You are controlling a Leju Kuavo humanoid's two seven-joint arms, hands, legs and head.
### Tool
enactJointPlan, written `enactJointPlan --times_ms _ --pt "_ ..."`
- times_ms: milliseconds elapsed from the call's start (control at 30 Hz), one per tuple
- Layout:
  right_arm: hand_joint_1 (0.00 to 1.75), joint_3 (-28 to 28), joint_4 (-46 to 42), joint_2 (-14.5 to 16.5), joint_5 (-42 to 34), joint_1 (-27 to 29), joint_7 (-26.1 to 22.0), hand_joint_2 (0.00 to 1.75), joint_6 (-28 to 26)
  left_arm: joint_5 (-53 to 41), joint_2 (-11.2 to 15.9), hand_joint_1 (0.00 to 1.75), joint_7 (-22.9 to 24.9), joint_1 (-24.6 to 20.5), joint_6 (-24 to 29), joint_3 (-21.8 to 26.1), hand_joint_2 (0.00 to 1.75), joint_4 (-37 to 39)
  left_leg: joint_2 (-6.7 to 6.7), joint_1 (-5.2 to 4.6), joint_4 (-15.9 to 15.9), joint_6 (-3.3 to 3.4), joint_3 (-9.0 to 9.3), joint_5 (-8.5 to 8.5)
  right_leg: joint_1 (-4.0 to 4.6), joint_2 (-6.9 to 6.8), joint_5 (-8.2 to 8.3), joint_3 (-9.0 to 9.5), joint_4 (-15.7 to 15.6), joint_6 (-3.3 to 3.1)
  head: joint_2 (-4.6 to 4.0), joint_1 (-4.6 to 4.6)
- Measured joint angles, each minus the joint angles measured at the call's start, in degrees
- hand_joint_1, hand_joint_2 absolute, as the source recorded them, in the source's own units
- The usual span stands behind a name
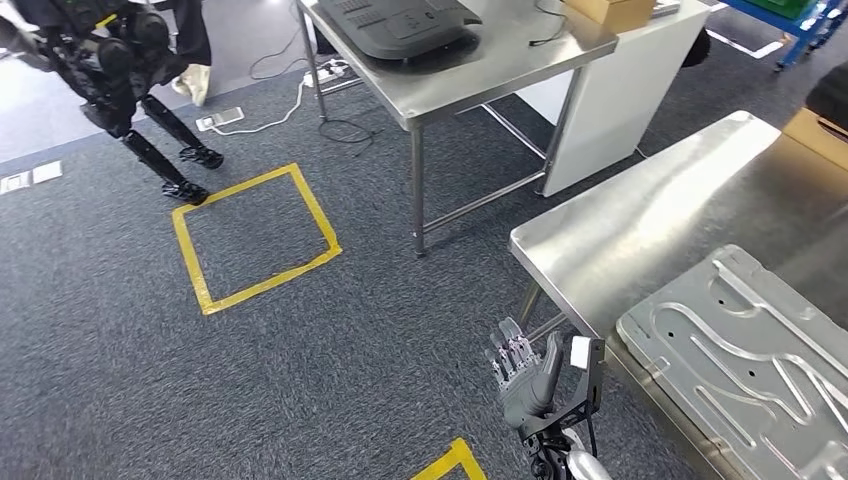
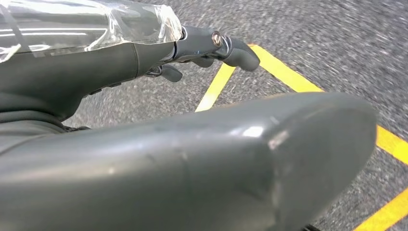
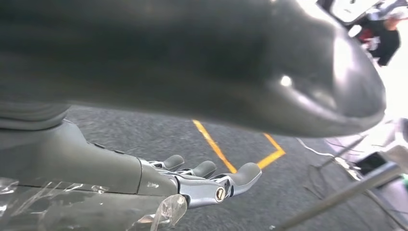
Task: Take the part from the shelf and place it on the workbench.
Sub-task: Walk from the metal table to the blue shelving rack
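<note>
The part (image 1: 745, 360), a grey stamped metal panel with raised ribs, lies flat on the steel workbench (image 1: 640, 215) at the lower right of the head view. My right hand (image 1: 527, 375) hovers over the carpet just off the bench's near corner, left of the part and not touching it. Its fingers are stretched out and hold nothing. In the right wrist view the right hand (image 3: 159, 178) reaches out above the floor, also empty. My left hand (image 2: 144, 57) hangs over yellow floor tape (image 2: 288, 77), fingers loosely extended with nothing in them.
A second steel table (image 1: 470, 75) at the back carries a black moulded part (image 1: 400, 25). A yellow tape square (image 1: 255, 240) marks the carpet. Another dark robot (image 1: 120, 70) stands top left, with cables (image 1: 290, 105) on the floor. A cardboard box (image 1: 820, 135) sits far right.
</note>
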Motion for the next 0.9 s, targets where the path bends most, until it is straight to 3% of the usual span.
enactJointPlan --times_ms 33,100,167,233,300,367,433,467,500,533,600,633,667,733,800,833,900 --pt "0.0 0.0 0.5 0.0 -0.1 0.0 0.0 0.0 0.1 0.0 0.0 0.0 0.0 0.0 0.0 0.0 0.0 0.0 -0.8 0.1 0.1 -0.09 0.04 -0.05 -0.16 0.66 2.25 1.61 -3.9 0.06 0.01 0.01" --pt "0.0 0.1 1.6 0.0 -0.4 -0.2 0.0 0.0 0.3 -0.1 0.0 0.0 0.0 0.0 0.0 -0.1 0.0 0.0 -2.23 0.17 0.4 -0.47 -0.1 -0.2 -0.69 3.92 6.2 5.53 -12.7 0.12 0.02 0.03" --pt "0.0 0.2 3.0 0.0 -0.8 -0.4 0.1 0.0 0.6 -0.1 0.0 0.0 0.0 -0.1 0.0 -0.3 0.0 0.0 -3.49 0.22 0.5 -1.06 -0.51 -0.14 -0.87 5.96 7.71 7.62 -17.1 -0.18 0.03 0.03" --pt "0.0 0.4 4.5 0.0 -1.4 -0.7 0.2 0.0 1.0 -0.1 0.1 0.0 0.1 -0.1 0.0 -0.5 0.0 0.0 -4.11 0.43 0.5 -1.63 -0.91 -0.03 -0.67 4.69 8.02 8.07 -18.0 -0.91 0.03 0.03" --pt "0.0 0.5 6.1 0.1 -1.9 -1.2 0.4 0.0 1.4 -0.1 0.1 0.0 0.1 0.1 0.0 -0.8 0.0 0.0 -1.52 0.33 3.6 -2.17 -2.57 -1.85 -0.57 3.16 8.3 8.52 -18.8 -1.66 0.02 -0.03" --pt "0.0 0.7 8.4 0.1 -2.4 -1.7 0.8 0.0 2.2 -0.1 0.1 0.0 0.1 -0.1 -0.1 -1.0 0.0 0.0 1.67 0.19 12.3 -2.62 -6.86 -5.94 -0.37 1.44 8.33 8.87 -19.2 -2.16 0.02 -0.07" --pt "0.0 1.0 11.3 0.1 -2.8 -2.1 1.1 0.0 3.2 0.0 0.1 0.0 0.0 -0.4 -0.1 -1.2 0.0 0.0 2.4 0.29 20.6 -2.82 -11.07 -8.72 -0.19 -0.46 8.14 8.97 -19.2 -2.38 0.02 -0.04" --pt "0.0 1.1 12.8 0.1 -2.9 -2.4 1.2 0.0 3.5 0.1 0.1 0.0 0.1 -0.4 -0.1 -1.3 0.0 0.0 2.52 0.31 21.5 -2.82 -11.65 -8.62 -0.16 -1.32 8.02 9.03 -19.2 -2.4 0.02 -0.04" --pt "0.0 1.2 14.1 0.2 -3.0 -2.7 1.4 0.0 3.7 0.1 0.1 0.0 0.1 -0.3 -0.1 -1.3 0.0 0.0 2.73 0.31 19.7 -2.75 -10.79 -7.44 -0.14 -2.04 7.9 9.12 -19.2 -2.36 0.02 -0.05" --pt "0.0 1.4 15.5 0.3 -3.1 -3.0 1.6 0.0 3.8 0.1 0.1 0.0 0.1 -0.3 -0.1 -1.4 0.0 0.0 3.28 0.27 15.5 -2.6 -8.63 -5.51 -0.14 -2.69 7.76 9.28 -19.2 -2.25 0.02 -0.06" --pt "0.0 1.7 18.4 0.6 -3.4 -3.7 2.0 0.0 4.2 0.2 0.1 0.0 0.1 -0.4 -0.1 -1.4 0.0 0.0 5.85 -0.1 5.7 -2.1 -3.28 -1.94 0.04 -3.76 7.36 9.66 -19.1 -1.79 0.02 -0.09" --pt "0.0 1.9 19.9 0.7 -3.6 -4.0 2.2 0.0 4.6 0.2 0.1 0.0 0.1 -0.5 -0.1 -1.5 0.0 0.0 6.79 -0.31 2.4 -1.86 -1.43 -0.96 0.17 -4.28 7.18 9.81 -19.1 -1.5 0.02 -0.07" --pt "0.0 2.1 21.4 0.8 -3.8 -4.2 2.2 0.0 5.0 0.3 0.2 0.0 0.1 -0.6 -0.1 -1.6 0.0 0.0 7.23 -0.53 0.8 -1.66 -0.56 -0.63 0.32 -4.82 7.04 9.92 -19.0 -1.22 0.02 -0.08" --pt "0.0 2.5 24.2 1.2 -4.0 -4.5 2.3 0.0 5.8 0.5 0.2 0.0 0.1 -0.5 -0.1 -1.7 0.0 0.0 6.04 -0.6 0.2 -1.22 -0.25 -0.4 0.32 -5.73 6.79 10.11 -19.1 -0.73 0.02 -0.08" --pt "0.0 2.7 26.5 1.6 -4.0 -4.9 2.3 0.0 6.2 0.8 0.2 0.0 0.1 -0.2 -0.1 -1.9 0.0 0.0 4.81 -0.4 -0.4 -0.57 0.16 -0.06 0.06 -4.23 4.94 9.31 -16.7 -0.37 0.02 -0.11" --pt "0.0 2.9 27.6 1.7 -4.0 -5.0 2.4 0.0 6.3 0.8 0.2 0.0 0.1 -0.2 -0.1 -2.1 0.0 0.0 4.21 -0.25 -0.7 -0.23 0.4 0.1 -0.04 -2.8 3.02 7.8 -13.3 -0.23 0.01 -0.11" --pt "0.0 3.2 29.8 1.9 -3.8 -5.1 2.6 0.0 6.5 0.8 0.3 0.0 0.1 -0.4 -0.1 -2.3 0.0 0.0 2.92 -0.27 -0.8 0.1 0.5 0.16 -0.08 -0.62 -1.2 3.0 -3.5 -0.09 0.0 -0.1"
